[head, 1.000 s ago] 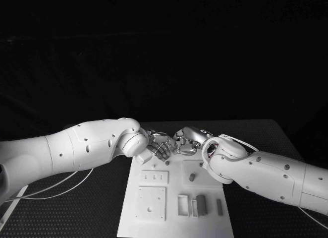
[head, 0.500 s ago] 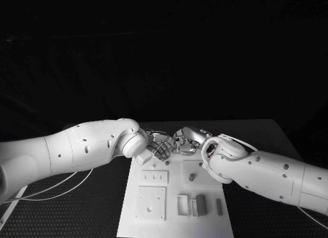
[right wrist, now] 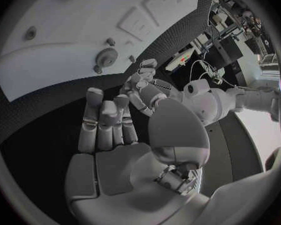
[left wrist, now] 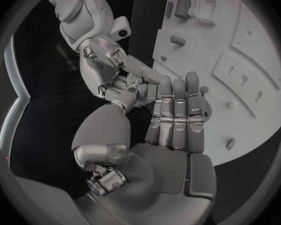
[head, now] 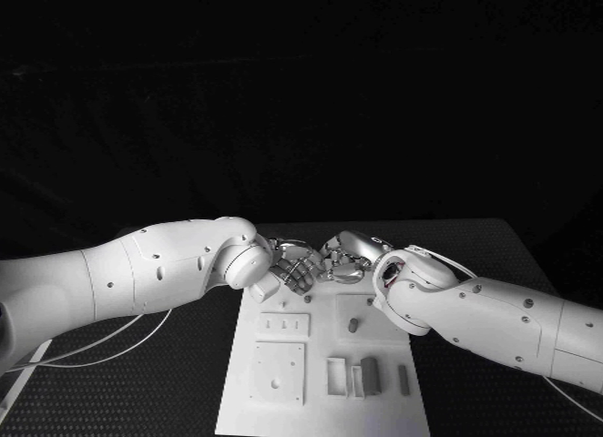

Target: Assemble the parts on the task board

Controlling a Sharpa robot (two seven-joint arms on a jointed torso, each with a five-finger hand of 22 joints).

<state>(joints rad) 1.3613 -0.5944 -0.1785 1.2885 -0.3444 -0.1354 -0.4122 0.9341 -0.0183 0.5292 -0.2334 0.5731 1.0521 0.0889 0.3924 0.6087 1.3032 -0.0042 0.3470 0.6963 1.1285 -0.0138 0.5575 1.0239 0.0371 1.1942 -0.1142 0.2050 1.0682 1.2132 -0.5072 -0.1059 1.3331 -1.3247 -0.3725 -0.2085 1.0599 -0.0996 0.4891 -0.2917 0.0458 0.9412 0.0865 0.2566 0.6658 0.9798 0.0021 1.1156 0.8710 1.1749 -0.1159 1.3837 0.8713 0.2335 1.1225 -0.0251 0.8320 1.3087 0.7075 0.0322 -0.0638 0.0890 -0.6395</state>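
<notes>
The white task board [head: 321, 401] lies lengthwise in the middle of the table. My left hand [head: 291, 265] and right hand [head: 349, 257] meet fingertip to fingertip above its far end. In the left wrist view my left hand [left wrist: 172, 120] has its fingers straight and side by side, thumb reaching toward the right hand's fingertips [left wrist: 133, 81]. The right wrist view shows my right hand [right wrist: 106, 130] with straight fingers and the left hand's fingers [right wrist: 142, 77] at its thumb tip. I cannot tell whether a part sits between them. A small gear [right wrist: 106, 58] lies on the board near its far edge.
On the board sit two raised square plates [head: 284, 325] [head: 278, 371], a short peg [head: 354, 324] and upright grey blocks [head: 370, 373] near the front. Black matting [head: 485, 246] surrounds the board. A cable [head: 105, 341] hangs under my left arm.
</notes>
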